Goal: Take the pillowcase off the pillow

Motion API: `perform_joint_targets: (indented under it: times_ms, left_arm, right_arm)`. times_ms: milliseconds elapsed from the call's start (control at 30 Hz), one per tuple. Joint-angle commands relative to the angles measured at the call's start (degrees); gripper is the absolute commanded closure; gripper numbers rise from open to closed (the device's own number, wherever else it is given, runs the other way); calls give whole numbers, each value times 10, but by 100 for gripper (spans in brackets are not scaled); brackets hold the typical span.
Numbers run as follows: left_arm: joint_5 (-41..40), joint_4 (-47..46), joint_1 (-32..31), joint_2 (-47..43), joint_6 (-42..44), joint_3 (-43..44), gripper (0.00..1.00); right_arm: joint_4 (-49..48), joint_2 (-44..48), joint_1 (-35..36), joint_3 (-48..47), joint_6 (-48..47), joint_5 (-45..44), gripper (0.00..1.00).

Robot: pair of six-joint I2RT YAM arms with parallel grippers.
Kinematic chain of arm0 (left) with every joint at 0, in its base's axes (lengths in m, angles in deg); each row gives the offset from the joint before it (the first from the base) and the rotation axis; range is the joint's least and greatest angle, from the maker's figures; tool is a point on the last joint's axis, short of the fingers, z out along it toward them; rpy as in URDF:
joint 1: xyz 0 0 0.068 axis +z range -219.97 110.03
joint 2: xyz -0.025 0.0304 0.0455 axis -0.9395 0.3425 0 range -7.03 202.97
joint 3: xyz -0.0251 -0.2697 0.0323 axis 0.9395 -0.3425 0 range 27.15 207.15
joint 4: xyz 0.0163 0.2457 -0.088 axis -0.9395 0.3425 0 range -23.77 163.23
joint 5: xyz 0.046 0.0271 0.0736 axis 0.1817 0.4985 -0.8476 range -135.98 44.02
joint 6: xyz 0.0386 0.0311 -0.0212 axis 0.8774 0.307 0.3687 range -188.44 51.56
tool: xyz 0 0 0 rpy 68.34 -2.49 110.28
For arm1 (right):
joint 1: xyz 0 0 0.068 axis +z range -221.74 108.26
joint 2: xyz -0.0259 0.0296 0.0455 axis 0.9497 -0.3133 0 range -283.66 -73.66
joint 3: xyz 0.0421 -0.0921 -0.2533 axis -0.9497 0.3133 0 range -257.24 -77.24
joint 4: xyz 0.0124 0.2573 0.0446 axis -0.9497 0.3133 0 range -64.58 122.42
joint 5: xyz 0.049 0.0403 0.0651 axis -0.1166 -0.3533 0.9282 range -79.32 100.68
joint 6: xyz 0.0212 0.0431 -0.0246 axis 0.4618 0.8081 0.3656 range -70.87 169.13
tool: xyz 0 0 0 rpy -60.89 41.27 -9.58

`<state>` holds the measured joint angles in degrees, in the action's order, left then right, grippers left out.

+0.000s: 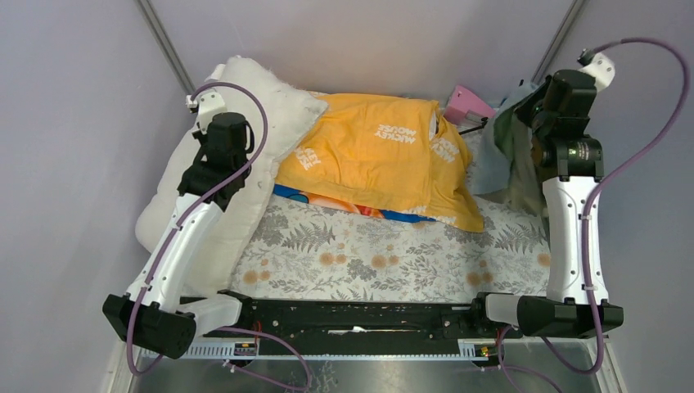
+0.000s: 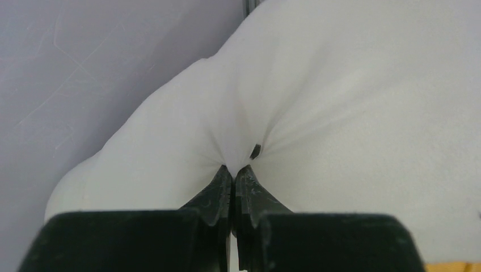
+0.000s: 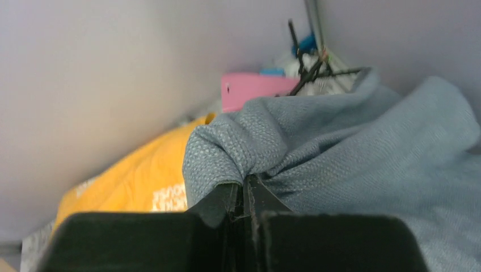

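The white pillow (image 1: 270, 115) lies bare along the left side of the table, leaning against the left wall. My left gripper (image 1: 214, 168) is shut on a pinch of the pillow's cover (image 2: 238, 158), which puckers around the fingertips (image 2: 218, 187). The grey-blue pillowcase (image 1: 501, 155) hangs bunched at the far right, apart from the pillow. My right gripper (image 1: 540, 123) is shut on a fold of the pillowcase (image 3: 340, 153), whose cloth drapes over the fingertips (image 3: 258, 195).
An orange cloth with white lettering (image 1: 376, 151) lies across the middle on a leaf-print sheet (image 1: 368, 254), with bright blue fabric (image 1: 327, 201) under it. A pink object (image 1: 466, 102) and black wire things sit at the back right corner. Grey walls stand close on both sides.
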<state>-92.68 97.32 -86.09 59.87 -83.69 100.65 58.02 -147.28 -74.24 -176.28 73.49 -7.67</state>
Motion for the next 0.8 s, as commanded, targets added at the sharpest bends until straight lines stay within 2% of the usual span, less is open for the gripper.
perform_joint_targets:
  times_ms: [0,33,100,133,233,300,367,400,433,467,533,567,633,767]
  left_arm:
    - [-31,-87,3,-29,22,31,100]
    - [-41,-87,7,-26,24,30,100]
    - [-39,-92,20,-20,19,28,100]
    - [-23,-93,29,-15,13,28,100]
    - [53,-73,43,19,-14,55,100]
    - [157,-64,43,37,-33,79,100]
    - [281,-85,43,45,-43,86,99]
    - [337,-95,43,49,-49,89,94]
    - [380,-104,43,55,-54,91,84]
    - [404,-109,42,58,-59,92,54]
    - [406,-110,42,59,-71,84,9]
    - [400,-109,41,56,-73,75,2]
    - [384,-113,41,44,-80,46,1]
    - [365,-178,29,-2,-97,-77,1]
  right_arm:
    - [-73,47,3,53,21,91,92]
    - [-72,50,3,58,20,97,79]
    - [-72,54,3,66,19,123,39]
    - [-75,55,3,69,18,148,33]
    - [-78,46,3,69,16,245,30]
    - [-71,29,3,59,15,317,24]
    - [-72,21,4,60,13,348,13]
    - [-77,24,3,70,14,344,5]
    - [-86,31,4,84,15,330,1]
    - [-104,42,4,108,15,317,1]
    - [-157,70,4,170,10,300,0]
    - [-186,85,4,207,13,296,0]
    - [-256,120,4,294,23,304,0]
    - [-514,188,4,517,62,334,1]
